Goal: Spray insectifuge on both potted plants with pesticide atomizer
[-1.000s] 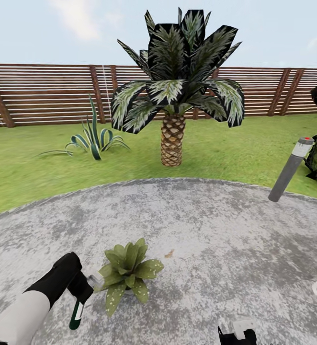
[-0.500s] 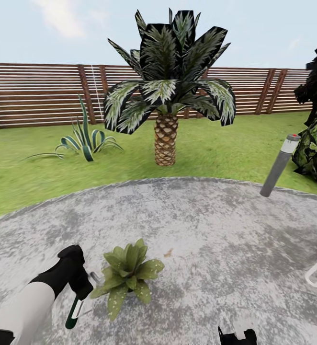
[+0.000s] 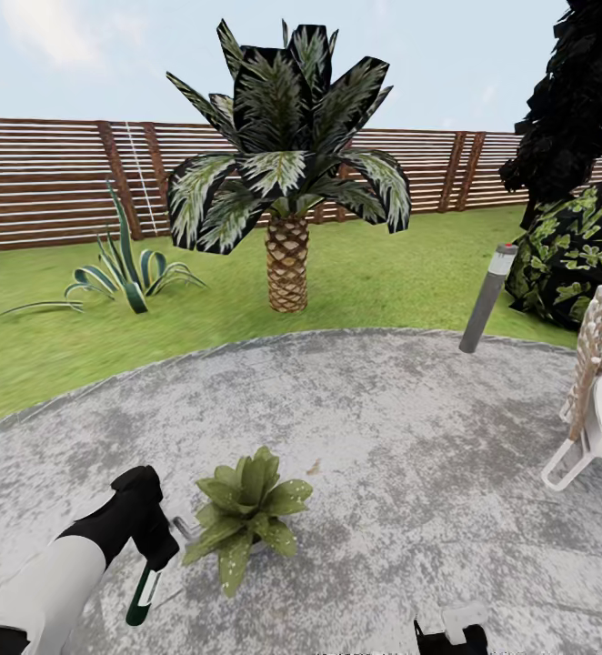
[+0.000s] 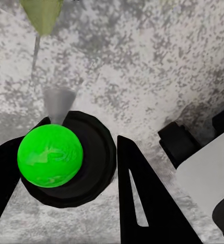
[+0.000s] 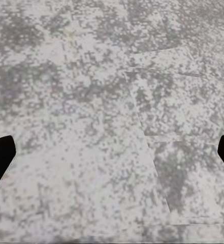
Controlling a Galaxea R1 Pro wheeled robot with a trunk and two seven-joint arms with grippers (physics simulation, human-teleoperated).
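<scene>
On the grey stone paving (image 3: 401, 437) stands one potted plant (image 3: 246, 517), a low rosette of pointed green leaves. My left gripper (image 3: 151, 553) is just left of it, shut on the pesticide atomizer (image 3: 143, 589), a slim dark bottle with a white label that hangs down from the fingers. In the left wrist view the atomizer (image 4: 50, 156) shows a bright green round end on a black disc, held in my left gripper (image 4: 81, 134), with a leaf tip beyond it. My right gripper (image 3: 451, 635) is low at the picture's edge, and it stands open (image 5: 112, 152) over bare paving.
A palm (image 3: 287, 264) and a striped agave (image 3: 124, 273) grow on the lawn before a brown slatted fence (image 3: 46, 182). A grey bollard lamp (image 3: 487, 298) leans at the paving's edge. A dark shrub (image 3: 574, 264) and a white chair (image 3: 601, 409) stand at the right.
The view has swung to the right, so the palm, agave and bollard sit further left and the chair and shrub have come in. My left gripper still holds the atomizer beside the plant.
</scene>
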